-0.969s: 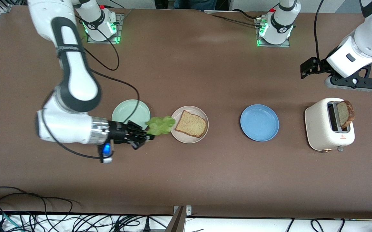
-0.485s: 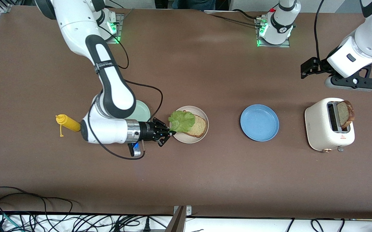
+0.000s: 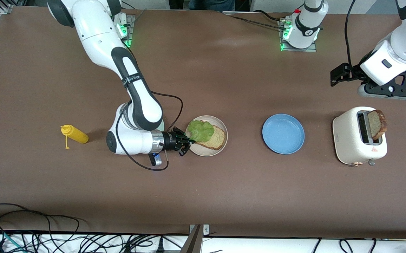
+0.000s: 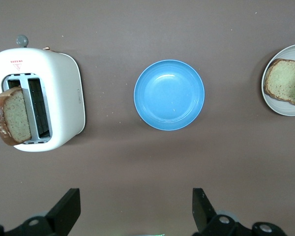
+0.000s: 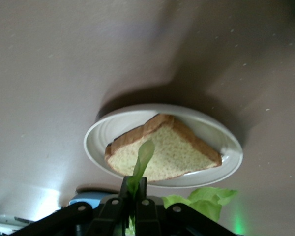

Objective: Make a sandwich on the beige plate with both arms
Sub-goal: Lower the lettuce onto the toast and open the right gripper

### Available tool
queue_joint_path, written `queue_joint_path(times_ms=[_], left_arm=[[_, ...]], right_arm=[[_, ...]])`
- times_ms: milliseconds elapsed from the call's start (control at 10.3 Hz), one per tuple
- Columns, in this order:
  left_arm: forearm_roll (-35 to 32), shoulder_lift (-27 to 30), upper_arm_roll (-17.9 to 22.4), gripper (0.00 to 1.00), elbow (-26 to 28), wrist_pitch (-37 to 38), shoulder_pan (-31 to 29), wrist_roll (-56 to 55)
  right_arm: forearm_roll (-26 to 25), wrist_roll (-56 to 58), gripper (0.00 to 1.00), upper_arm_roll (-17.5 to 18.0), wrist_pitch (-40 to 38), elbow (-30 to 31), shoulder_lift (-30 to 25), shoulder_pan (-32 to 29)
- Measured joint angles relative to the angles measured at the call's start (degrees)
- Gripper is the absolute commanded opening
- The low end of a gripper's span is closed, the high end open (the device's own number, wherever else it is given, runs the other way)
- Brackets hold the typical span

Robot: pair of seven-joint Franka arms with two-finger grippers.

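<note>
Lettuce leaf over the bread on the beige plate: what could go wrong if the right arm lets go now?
The lettuce leaf covers only the part of the bread slice toward the right arm's end, so on release it may slide onto the beige plate rim. The right gripper, shut on the leaf, is still well above the rim, clear of the plate. The second slice stands tilted in the toaster; the open left gripper, not yet over it, may grasp awkwardly.
</note>
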State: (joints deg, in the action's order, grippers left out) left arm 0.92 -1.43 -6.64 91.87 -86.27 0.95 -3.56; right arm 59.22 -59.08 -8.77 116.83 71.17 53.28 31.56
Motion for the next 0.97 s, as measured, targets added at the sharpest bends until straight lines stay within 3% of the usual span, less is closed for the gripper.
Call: queue_joint_path(times_ms=[872,969], left_arm=[[0.00,0.00,-0.04,1.00,0.00,0.00,0.00,0.02],[0.00,0.00,-0.05,1.00,0.00,0.00,0.00,0.02]], right_arm=[[4.07,-4.13,0.00,2.80,5.42,-0.74,2.83,0.09],[4.07,-4.12,0.39,2.80,5.44,-0.74,3.02,0.09]])
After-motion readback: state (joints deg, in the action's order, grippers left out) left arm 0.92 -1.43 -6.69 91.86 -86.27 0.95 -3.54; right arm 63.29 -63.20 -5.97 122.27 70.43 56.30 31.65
